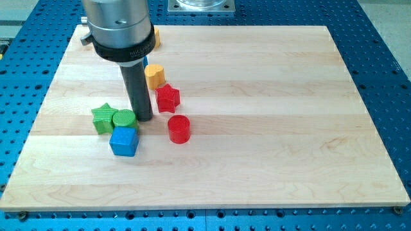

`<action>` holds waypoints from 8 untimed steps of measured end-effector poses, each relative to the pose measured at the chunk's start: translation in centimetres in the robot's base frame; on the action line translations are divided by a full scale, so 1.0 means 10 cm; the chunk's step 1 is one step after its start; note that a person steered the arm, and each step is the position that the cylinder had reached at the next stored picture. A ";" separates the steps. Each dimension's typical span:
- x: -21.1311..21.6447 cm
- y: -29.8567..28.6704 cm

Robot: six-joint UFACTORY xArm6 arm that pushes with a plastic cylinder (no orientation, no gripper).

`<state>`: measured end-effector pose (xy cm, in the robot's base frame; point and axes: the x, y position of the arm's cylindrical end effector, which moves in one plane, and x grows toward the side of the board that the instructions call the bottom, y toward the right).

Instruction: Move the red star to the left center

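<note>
1. The red star (pixel 167 97) lay near the middle of the counter (pixel 270 128), toward the view's left half, with the yellow block (pixel 154 75) touching or almost touching it on its upper-left side and the red cylinder (pixel 179 128) a little apart below it.

2. My tip (pixel 143 118) stood on the wrong side for the job: it was just left of the star, between the star and the green cylinder (pixel 124 119). Pushing from there would likely have driven the star toward the view's right, away from the left center.

3. The left-hand route looked crowded. The green star (pixel 101 118), green cylinder and blue cube (pixel 124 141) sat clustered in the path, touching or nearly so; a straight push leftward could have jammed the star against them or dragged them along.

4. The star's points could have let it slip round the rod and spin off course if contact was off-centre.

5. The yellow block might also have been carried along if the rod swept past the star's upper side.

6. The arm hung from the view's top left, its rod upright and tip on the counter. The tool was a plain rod with nothing to open or close, and it held nothing.
</note>
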<state>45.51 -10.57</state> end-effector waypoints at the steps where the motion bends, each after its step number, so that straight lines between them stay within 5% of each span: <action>1: -0.01 0.69; 3: -0.28 0.74; 4: -0.32 1.39; 5: -0.53 1.33; 7: -0.22 0.22; 8: -0.27 0.81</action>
<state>42.79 -2.47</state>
